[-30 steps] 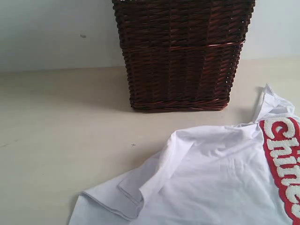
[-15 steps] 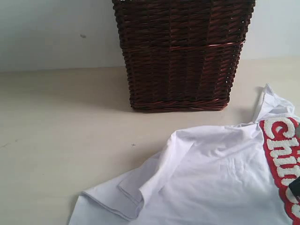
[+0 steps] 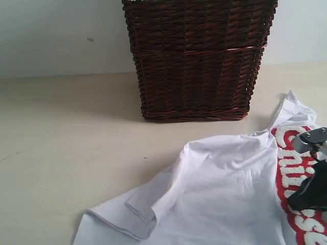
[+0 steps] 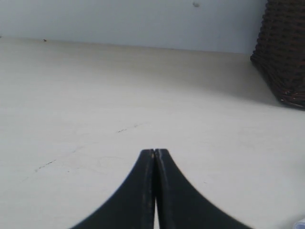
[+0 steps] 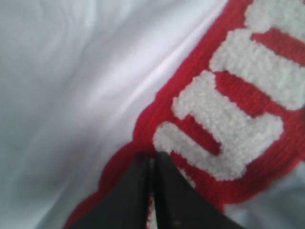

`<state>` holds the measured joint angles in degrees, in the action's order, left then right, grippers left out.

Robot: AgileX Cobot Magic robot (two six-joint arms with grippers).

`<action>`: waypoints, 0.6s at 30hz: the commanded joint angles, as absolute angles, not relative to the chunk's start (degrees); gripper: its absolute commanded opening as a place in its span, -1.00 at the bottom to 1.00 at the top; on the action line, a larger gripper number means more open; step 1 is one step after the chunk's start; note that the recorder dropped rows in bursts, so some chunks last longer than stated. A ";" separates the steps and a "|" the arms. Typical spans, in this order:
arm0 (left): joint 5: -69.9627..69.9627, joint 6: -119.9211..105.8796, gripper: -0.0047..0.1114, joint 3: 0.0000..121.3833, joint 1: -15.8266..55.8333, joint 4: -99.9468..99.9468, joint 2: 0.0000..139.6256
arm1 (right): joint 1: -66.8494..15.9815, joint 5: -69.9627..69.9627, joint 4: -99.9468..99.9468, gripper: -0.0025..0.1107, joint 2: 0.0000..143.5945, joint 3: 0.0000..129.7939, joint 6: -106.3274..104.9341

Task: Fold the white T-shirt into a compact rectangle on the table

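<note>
Left gripper (image 4: 154, 156): its black fingers are pressed together and hold nothing. It is over bare desk well left of the basket; it is clear of the surface.

The pale beige smooth desk (image 3: 61, 143) carries a dark brown woven wicker basket (image 3: 196, 61), upright before the pale grey-white wall (image 3: 51, 35). The basket's top is cut off, so its contents cannot be told.

The plain white T-shirt (image 3: 219, 189), with fuzzy white lettering outlined in red, lies rumpled on the desk in front of the basket and to its right, apart from it.

Right gripper (image 5: 151, 160): its fingers are closed to a sliver, pinching the white T-shirt at the red border of the lettering.

Only the left wrist view shows the left gripper. The exterior view gives the right gripper as a dark shape right of the basket. The right wrist view shows the pinch up close.
</note>
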<state>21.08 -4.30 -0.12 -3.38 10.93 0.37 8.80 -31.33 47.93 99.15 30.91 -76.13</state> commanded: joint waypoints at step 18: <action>20.98 -4.26 -0.92 0.00 -3.08 11.19 0.00 | 3.57 -34.24 41.36 0.00 81.88 31.81 -73.85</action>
